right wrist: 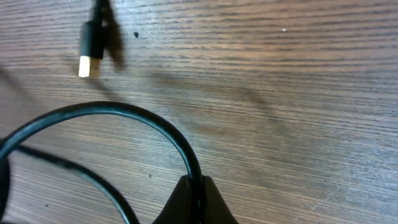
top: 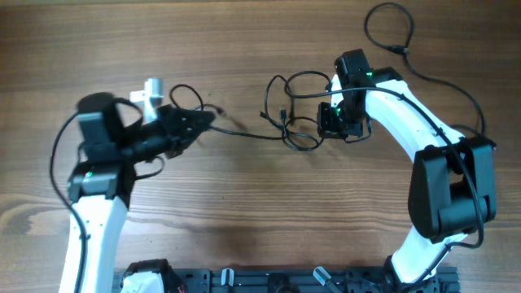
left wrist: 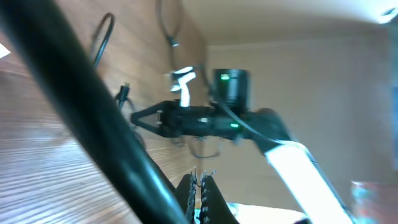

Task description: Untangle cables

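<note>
Tension looks to be the idea: left claw (top: 207,120) is pinched fully shut, seemingly on a trailing strand; the cables (top: 285,122) lie bunched at the middle of the table (top: 244,212), and the right claw (right wrist: 194,186) is clamped tight on a loop there, placed, I'd guess, to draw the knot apart

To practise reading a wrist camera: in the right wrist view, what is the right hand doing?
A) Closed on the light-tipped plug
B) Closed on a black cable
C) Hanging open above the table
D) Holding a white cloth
B: the right hand is closed on a black cable arcing out of its fingertips, while the light-tipped plug lies apart on the table.
</note>
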Motion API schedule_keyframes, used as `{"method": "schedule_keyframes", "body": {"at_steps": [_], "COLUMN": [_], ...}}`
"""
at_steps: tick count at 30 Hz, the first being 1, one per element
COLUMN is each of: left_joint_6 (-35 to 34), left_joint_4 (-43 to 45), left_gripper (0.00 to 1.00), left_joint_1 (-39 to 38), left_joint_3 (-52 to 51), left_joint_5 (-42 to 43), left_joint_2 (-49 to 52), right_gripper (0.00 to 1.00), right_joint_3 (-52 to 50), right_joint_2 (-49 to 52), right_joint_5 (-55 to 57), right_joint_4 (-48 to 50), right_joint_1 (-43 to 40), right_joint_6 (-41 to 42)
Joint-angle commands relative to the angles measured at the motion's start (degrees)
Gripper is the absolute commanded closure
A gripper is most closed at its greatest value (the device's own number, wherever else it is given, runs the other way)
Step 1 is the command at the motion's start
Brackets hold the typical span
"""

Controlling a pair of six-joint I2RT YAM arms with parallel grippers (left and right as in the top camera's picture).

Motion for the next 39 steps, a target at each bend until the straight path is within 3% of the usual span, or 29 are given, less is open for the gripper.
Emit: {"method": "schedule_keyframes", "body": {"at_steps": [1, 11, 22, 29, 31, 34, 39], "left_joint_6": [-0.92, -1.14, -1.70, 2.16, 6.14, 14.97, 20.44], "left_joint_4": [0.13, 0.20, -0.31, -1.25, -4.70, -13.14, -20.81], "left_gripper": [0.96, 0.96, 0.96, 0.96, 0.96, 0.96, 0.96], "left_joint_1": [6.01, 19.96, 35.04, 34.56, 32.46, 27.74, 16.04], "left_joint_3": [0.72, 0.72, 0.68, 0.48, 0.48, 0.48, 0.48], "left_joint_5": [11.32, 19.87, 19.98, 13.75, 10.86, 1.86, -17.51], "left_joint_2": [-1.62, -1.60, -1.60, -1.60, -1.60, -1.60, -1.22], "right_gripper": [0.96, 0.96, 0.96, 0.96, 0.96, 0.96, 0.96], "right_joint_3": [0.11, 0.11, 0.11, 0.11, 0.11, 0.11, 0.11], "right_joint_2": [0.87, 0.87, 0.87, 0.87, 0.87, 0.87, 0.87], "right_joint_5": [0.13, 3.58, 3.93, 4.00, 3.98, 3.96, 3.96], "right_joint_4": [0.39, 0.92, 1.07, 1.07, 1.27, 1.31, 1.20], "right_joint_1": [-0.28, -0.28, -0.28, -0.28, -0.26, -0.24, -0.24], "right_joint_6": [-1.14, -1.09, -0.94, -1.09, -0.98, -0.94, -0.55]}}
